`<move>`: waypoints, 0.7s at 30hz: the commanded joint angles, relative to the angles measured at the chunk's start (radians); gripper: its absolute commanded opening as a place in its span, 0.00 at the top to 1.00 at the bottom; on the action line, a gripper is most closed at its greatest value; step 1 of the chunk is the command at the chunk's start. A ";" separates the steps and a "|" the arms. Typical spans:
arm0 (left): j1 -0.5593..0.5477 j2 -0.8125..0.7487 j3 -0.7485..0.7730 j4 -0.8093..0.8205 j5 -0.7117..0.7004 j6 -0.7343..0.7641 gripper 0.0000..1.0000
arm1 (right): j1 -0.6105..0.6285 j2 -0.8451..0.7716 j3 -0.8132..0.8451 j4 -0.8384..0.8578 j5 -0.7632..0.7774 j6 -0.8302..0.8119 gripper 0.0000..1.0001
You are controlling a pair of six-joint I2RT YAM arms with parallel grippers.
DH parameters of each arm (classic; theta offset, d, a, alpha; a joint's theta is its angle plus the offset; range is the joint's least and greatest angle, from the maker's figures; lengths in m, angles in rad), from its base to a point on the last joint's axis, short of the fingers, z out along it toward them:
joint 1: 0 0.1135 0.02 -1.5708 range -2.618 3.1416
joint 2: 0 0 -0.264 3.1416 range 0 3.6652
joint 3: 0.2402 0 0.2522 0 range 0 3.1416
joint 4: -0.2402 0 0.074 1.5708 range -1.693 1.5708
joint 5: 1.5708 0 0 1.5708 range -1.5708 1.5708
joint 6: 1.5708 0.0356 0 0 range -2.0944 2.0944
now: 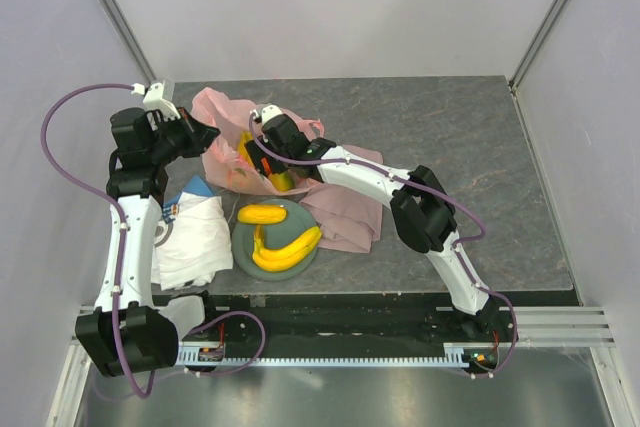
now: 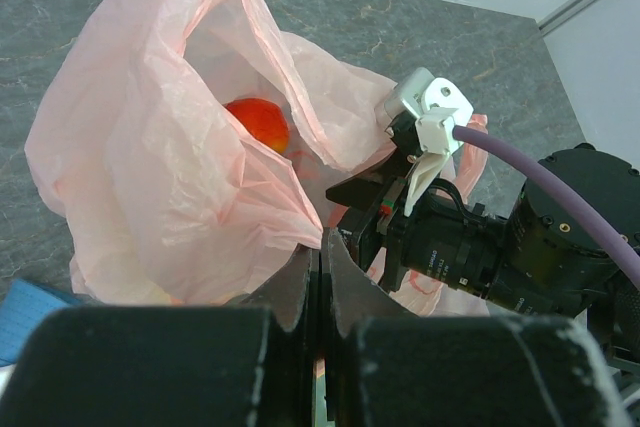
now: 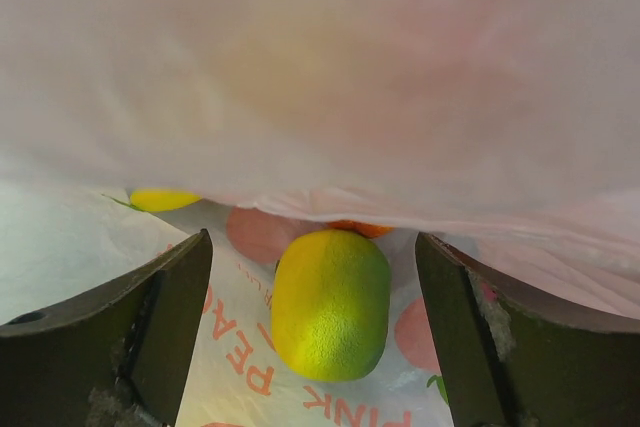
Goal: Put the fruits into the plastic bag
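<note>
Film of bag [image 2: 150,147] hides most fruit | left gripper [image 2: 320,259] pinches bag rim | right gripper [image 3: 312,247] jaws spread, green-yellow fruit [image 3: 330,302] lying loose between | tangerine [image 3: 360,229] mostly covered

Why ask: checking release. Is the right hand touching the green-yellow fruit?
Apart. Right wrist view: green-yellow fruit lies between open fingers, gaps both sides.

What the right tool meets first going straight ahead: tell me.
The small green-yellow fruit, lying just ahead of the open right tool inside the plastic bag; exact depth is unclear.
</note>
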 commanded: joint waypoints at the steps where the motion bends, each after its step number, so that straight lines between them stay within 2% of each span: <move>1: -0.003 -0.006 0.001 0.031 0.010 -0.002 0.99 | -0.001 -0.050 0.029 0.019 -0.005 0.003 0.10; 6: -0.003 -0.008 0.001 0.033 0.010 -0.002 0.98 | -0.002 -0.076 0.011 0.041 -0.007 0.026 0.11; 9: -0.003 -0.008 0.001 0.033 0.012 -0.002 0.98 | -0.008 -0.137 -0.070 0.106 -0.035 0.064 0.11; 12: -0.005 -0.006 0.001 0.031 0.010 -0.002 0.98 | -0.039 -0.220 -0.181 0.226 -0.132 0.161 0.14; 15: -0.003 -0.008 0.001 0.033 0.012 -0.002 0.98 | -0.087 -0.309 -0.311 0.399 -0.271 0.282 0.17; 16: -0.005 -0.008 0.001 0.031 0.010 -0.002 0.98 | -0.096 -0.329 -0.343 0.506 -0.315 0.308 0.18; 19: -0.003 -0.006 0.001 0.031 0.012 -0.002 0.98 | -0.108 -0.389 -0.433 0.686 -0.461 0.345 0.19; 21: -0.003 -0.008 0.001 0.031 0.012 -0.002 0.99 | -0.107 -0.422 -0.480 0.748 -0.544 0.345 0.19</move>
